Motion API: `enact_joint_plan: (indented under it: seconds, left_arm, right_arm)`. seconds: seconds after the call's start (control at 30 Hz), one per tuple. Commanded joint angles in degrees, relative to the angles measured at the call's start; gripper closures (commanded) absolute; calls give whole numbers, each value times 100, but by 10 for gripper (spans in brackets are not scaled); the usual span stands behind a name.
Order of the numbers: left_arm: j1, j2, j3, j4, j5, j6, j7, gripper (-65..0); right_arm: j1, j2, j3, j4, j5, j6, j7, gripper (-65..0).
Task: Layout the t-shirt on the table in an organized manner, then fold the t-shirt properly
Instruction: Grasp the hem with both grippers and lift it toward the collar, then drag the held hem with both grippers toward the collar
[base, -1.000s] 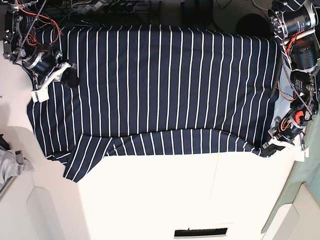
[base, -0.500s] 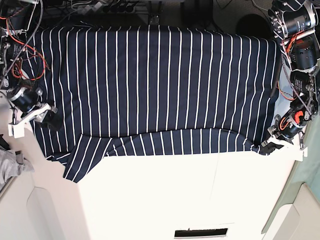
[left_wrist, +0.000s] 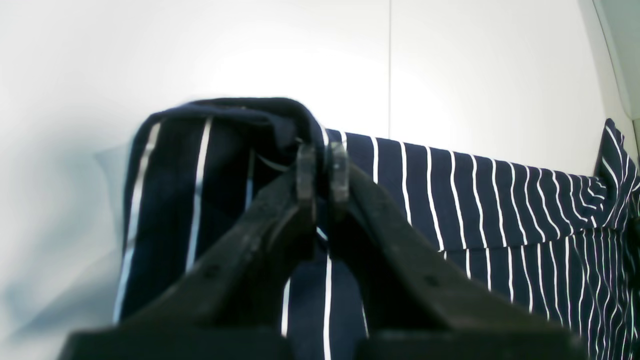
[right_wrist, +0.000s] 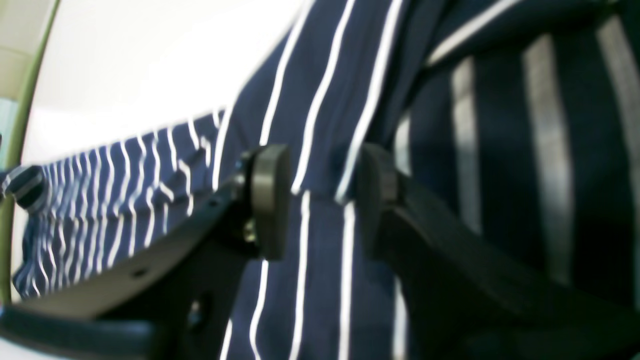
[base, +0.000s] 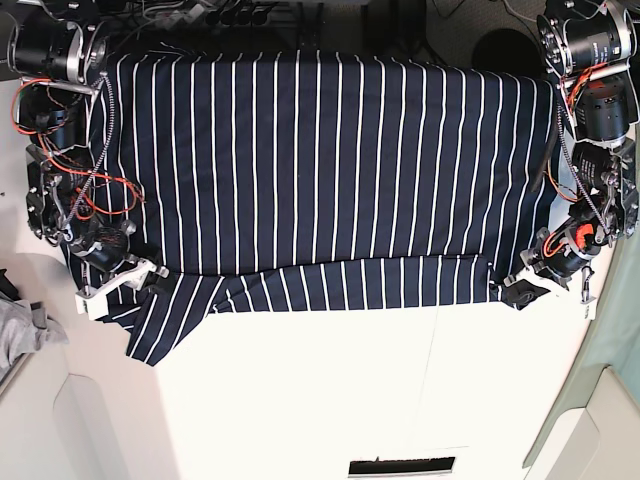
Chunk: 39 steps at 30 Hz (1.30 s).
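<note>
While the left wrist view looks along its dark fingers, the left gripper (left_wrist: 322, 170) is clenched on a bunched fold of the t-shirt (left_wrist: 500, 200), with the white table (left_wrist: 250, 50) bright beyond the striped cloth. From the right wrist view, the right gripper (right_wrist: 322, 200) stands released, its two pads apart over the striped fabric with nothing pinched between them. Seen from the base view, the t-shirt (base: 320, 170) lies spread across the far half of the table (base: 350, 390), the left gripper (base: 522, 288) at its near corner on the view's right and the right gripper (base: 140, 283) over its opposite near edge.
</note>
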<state>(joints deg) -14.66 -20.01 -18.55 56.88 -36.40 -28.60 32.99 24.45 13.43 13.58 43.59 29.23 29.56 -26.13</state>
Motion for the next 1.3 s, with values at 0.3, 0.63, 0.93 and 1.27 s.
enact_joint_plan:
  seconds: [0.3,0.63,0.93,1.27]
  left_arm:
    - [-136,-98,-11,103,70,-59,-103,0]
    - [-136,-98,-11,103,66,-59,-103,0]
    - [-138,-98,-11,103,63,-59,-109,0]
    - [-136,-96,-11,101,22,-59,-122,0]
  right_arm:
    - [170,-201,17,4,4,-341,195,-231]
    - [179,-125,149,13,39,-387,201,-231]
    - [184,-92,382,74,-92,-389,219,-231]
    - [184,-166,352,-256,-181,-385,389,-201]
